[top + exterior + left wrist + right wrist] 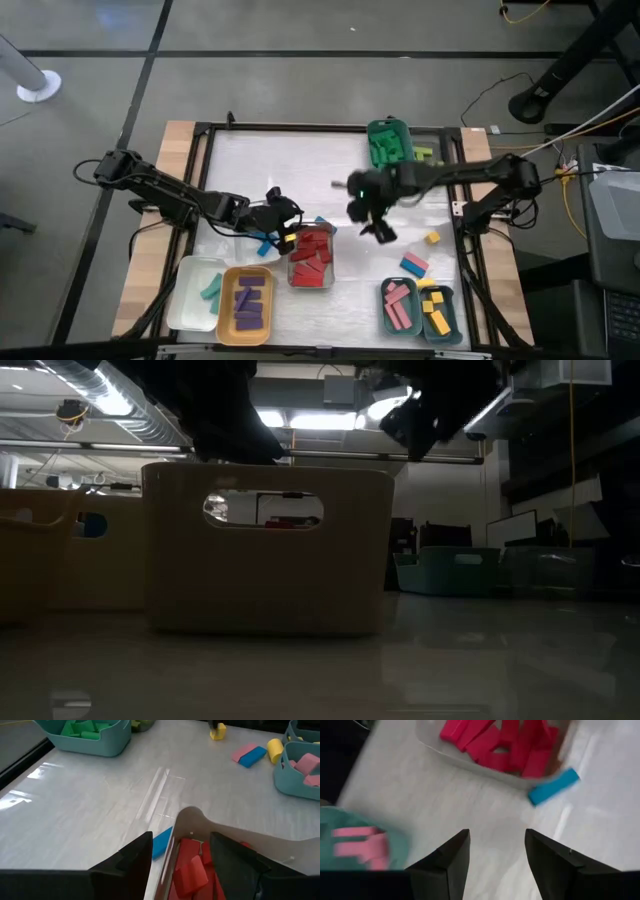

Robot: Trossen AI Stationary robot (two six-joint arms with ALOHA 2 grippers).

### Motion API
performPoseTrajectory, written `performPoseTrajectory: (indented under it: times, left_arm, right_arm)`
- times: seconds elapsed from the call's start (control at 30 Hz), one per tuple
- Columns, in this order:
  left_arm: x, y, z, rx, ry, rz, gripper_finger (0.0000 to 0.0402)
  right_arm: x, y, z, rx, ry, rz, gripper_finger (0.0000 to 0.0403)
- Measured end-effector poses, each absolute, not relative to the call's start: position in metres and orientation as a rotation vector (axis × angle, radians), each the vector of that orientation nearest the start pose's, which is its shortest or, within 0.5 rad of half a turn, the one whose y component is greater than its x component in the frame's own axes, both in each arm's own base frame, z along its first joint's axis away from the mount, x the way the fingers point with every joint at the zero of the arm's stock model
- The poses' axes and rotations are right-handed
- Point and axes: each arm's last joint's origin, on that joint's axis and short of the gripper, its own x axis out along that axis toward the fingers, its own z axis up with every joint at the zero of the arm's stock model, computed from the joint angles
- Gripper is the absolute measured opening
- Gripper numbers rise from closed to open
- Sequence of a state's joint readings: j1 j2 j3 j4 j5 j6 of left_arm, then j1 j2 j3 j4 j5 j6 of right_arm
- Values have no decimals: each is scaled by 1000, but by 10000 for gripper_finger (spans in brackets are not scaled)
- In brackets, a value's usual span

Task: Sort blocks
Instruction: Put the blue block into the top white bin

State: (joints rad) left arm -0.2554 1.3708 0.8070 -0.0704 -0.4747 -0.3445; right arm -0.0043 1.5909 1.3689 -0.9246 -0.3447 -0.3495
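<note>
Two arms over the bench [260, 160], blocks sorted into trays along its lower edge.

Largest first: the bench at frame centre; the left hand [283, 228] left of centre, over the upper rim of the clear tray [310, 281] of red blocks [312, 252], fingers parted and empty; the right hand [372, 226] at centre, above bare bench, likewise released. A blue block [554, 786] lies just beside that tray; a pink-and-blue pair [414, 264] and a yellow block [432, 238] lie loose at right.

Bare tabletop [290, 160] lay wide open across the middle. The tray of red blocks [311, 260] and 1 loose blue block [553, 786] crowded the near side.
</note>
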Motion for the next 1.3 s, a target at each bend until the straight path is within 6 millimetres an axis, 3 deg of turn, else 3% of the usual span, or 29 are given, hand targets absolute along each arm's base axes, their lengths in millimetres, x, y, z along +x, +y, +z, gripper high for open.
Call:
performPoseTrajectory:
  times: [0.2,0.43,0.8,1.1,1.3]
  left_arm:
    - [276,-58,227,-102,548,309,184]
    - [276,-58,227,-83,551,304,184]
    - [276,-58,227,-101,548,308,184]
    - [276,-58,227,-103,548,309,184]
    - [276,-58,226,-103,549,309,184]
  right_arm:
    - [319,42,226,-259,940,491,188]
    - [318,48,188,-369,735,306,188]
    - [312,41,168,-311,719,138,188]
    - [330,41,143,-281,675,40,188]
    - [333,38,140,-308,661,-59,188]
